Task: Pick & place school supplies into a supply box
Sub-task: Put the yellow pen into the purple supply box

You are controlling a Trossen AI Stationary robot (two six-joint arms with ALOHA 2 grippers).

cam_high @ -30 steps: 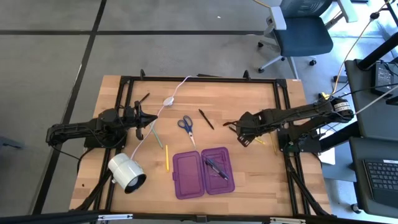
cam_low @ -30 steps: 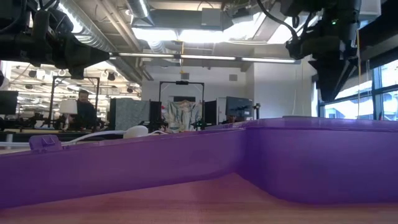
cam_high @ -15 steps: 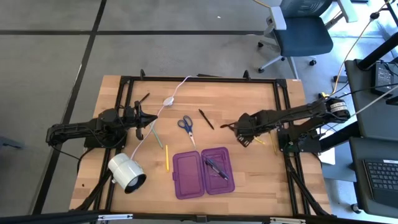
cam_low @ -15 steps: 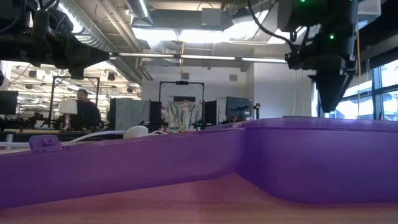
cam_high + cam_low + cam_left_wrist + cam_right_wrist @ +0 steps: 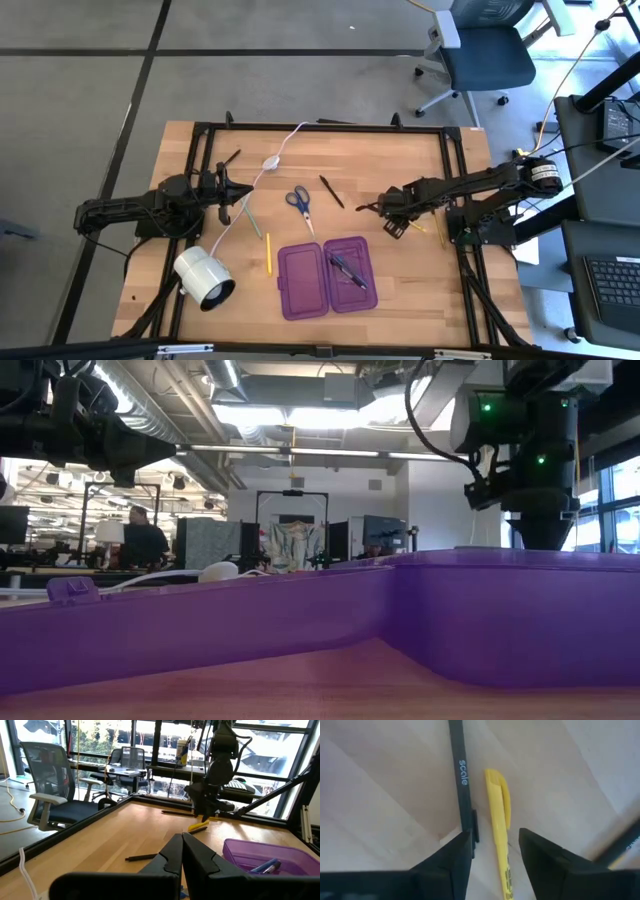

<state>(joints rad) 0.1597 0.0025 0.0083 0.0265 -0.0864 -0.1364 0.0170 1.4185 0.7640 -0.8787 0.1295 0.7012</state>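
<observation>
Right wrist view shows our right gripper (image 5: 492, 855) parted partway, straddling a yellow plastic pen (image 5: 499, 820) just beside a thin black pen (image 5: 461, 780). We should close on the yellow one alone. Our left gripper (image 5: 181, 851) waits pinched shut, well away from it.

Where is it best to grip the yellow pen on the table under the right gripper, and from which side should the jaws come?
Probably at mid-barrel, from straight above. The yellow pen lies flat on the table, and the right gripper hangs over it with open jaws on either side of the barrel. A dark pen lies close alongside, so the jaw on that side must slip into the narrow gap between them.
</observation>
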